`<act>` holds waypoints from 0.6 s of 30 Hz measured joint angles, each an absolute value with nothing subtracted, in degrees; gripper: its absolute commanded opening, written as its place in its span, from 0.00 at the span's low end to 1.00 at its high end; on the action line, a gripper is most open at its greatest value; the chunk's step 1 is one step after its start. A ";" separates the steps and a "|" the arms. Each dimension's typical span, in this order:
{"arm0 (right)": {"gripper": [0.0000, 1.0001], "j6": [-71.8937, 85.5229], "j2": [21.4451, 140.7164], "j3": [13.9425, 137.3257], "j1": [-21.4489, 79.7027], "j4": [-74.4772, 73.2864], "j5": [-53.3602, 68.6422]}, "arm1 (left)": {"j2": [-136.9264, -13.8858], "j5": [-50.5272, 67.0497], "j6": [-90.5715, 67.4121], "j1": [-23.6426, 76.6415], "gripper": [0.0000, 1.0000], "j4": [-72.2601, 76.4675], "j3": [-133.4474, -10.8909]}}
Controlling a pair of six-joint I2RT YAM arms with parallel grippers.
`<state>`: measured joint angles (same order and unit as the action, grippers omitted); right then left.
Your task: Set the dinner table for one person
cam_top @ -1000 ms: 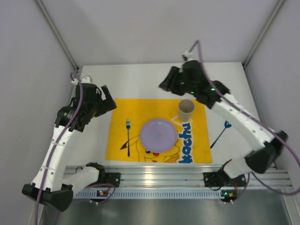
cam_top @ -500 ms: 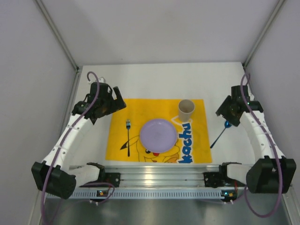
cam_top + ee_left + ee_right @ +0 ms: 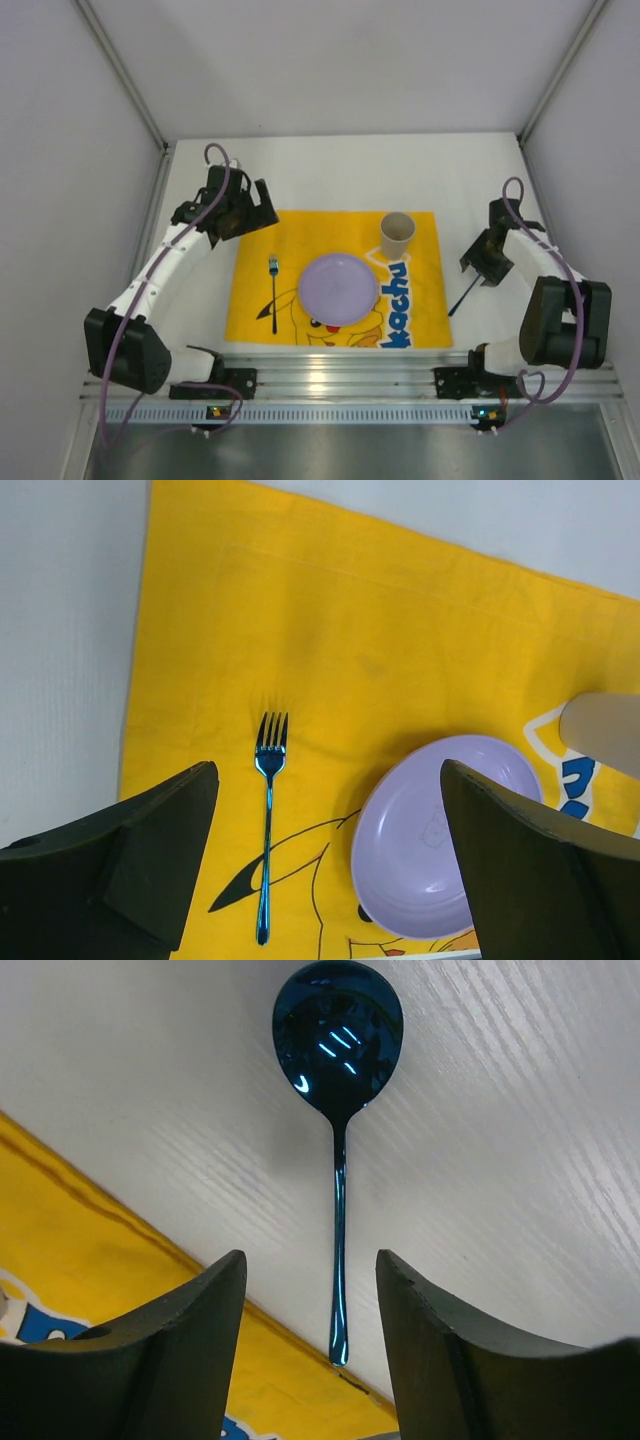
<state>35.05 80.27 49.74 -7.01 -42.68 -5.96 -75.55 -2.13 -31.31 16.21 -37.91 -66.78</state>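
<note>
The white dinner table [image 3: 330, 170] carries a yellow cartoon mat [image 3: 300, 230]. On the mat lie a purple plate [image 3: 338, 288], a blue fork [image 3: 273, 290] to its left and a beige cup [image 3: 397, 234] at the far right. A blue spoon [image 3: 462, 295] lies on the bare table, right of the mat. My right gripper [image 3: 477, 268] is open just above it; in the right wrist view the spoon [image 3: 338, 1040] lies between the fingers of the right gripper [image 3: 312, 1265]. My left gripper [image 3: 256, 206] is open and empty over the mat's far left corner, above the fork [image 3: 267, 820] and plate [image 3: 440, 830].
Grey walls close in the table on the left, right and far sides. A ribbed aluminium rail [image 3: 340, 375] runs along the near edge with both arm bases. The mat's right edge [image 3: 90, 1260] lies close to the spoon handle's tip.
My right arm has swung from over the cup to the right and down over the spoon. My left arm has moved forward and right to the mat's far left corner.
</note>
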 measured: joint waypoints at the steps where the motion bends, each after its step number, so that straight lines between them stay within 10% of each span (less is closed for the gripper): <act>1: 0.54 35.07 81.01 49.08 -7.01 -42.19 -6.07 | -75.94 -1.98 -31.31 16.21 0.98 -37.67 -66.94; 14: 0.37 34.33 88.79 49.21 -9.78 -37.01 -8.45 | -79.94 -0.84 -31.11 16.21 0.98 -37.54 -69.89; 18: 0.16 33.30 90.13 50.35 -11.70 -36.80 -8.69 | -80.16 -0.89 -31.00 16.21 0.98 -37.69 -70.72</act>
<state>33.30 90.13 50.35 -11.70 -36.80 -8.69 -80.16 -0.89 -31.00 16.21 -37.69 -70.72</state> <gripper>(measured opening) 0.234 0.980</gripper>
